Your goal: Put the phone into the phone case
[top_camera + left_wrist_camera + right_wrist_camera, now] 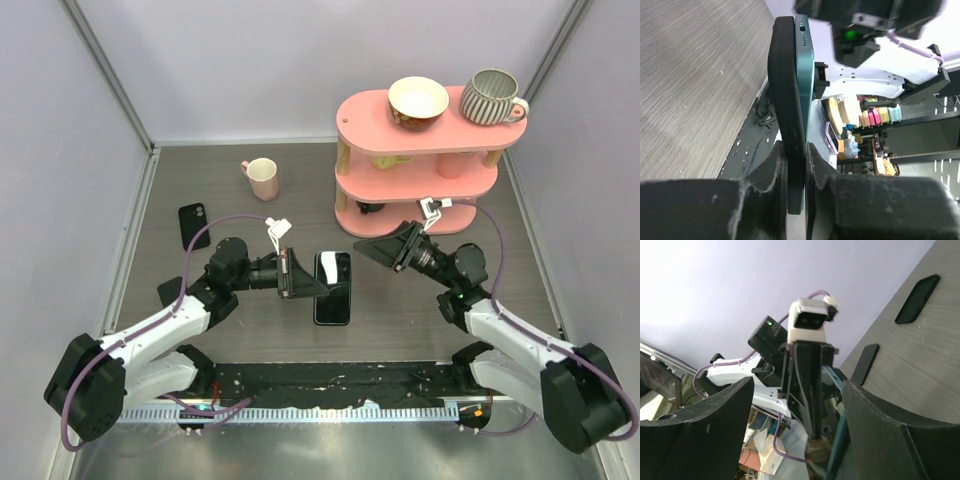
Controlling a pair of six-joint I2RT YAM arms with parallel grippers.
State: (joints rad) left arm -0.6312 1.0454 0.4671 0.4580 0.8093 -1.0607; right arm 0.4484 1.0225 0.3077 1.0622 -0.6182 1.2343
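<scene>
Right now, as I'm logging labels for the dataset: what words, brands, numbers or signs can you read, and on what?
None can be read. The phone in the left gripper shows only dark glass, the phone case is plain, and the coloured boxes behind the table in the left wrist view are too blurred.

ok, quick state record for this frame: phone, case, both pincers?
phone: mid-table, clamped along one long edge
phone case: flat on the table at far left, apart from the phone
left pincer: shut on the phone
right pincer: open, empty, near the phone's far end
status: phone not yet in case
</scene>
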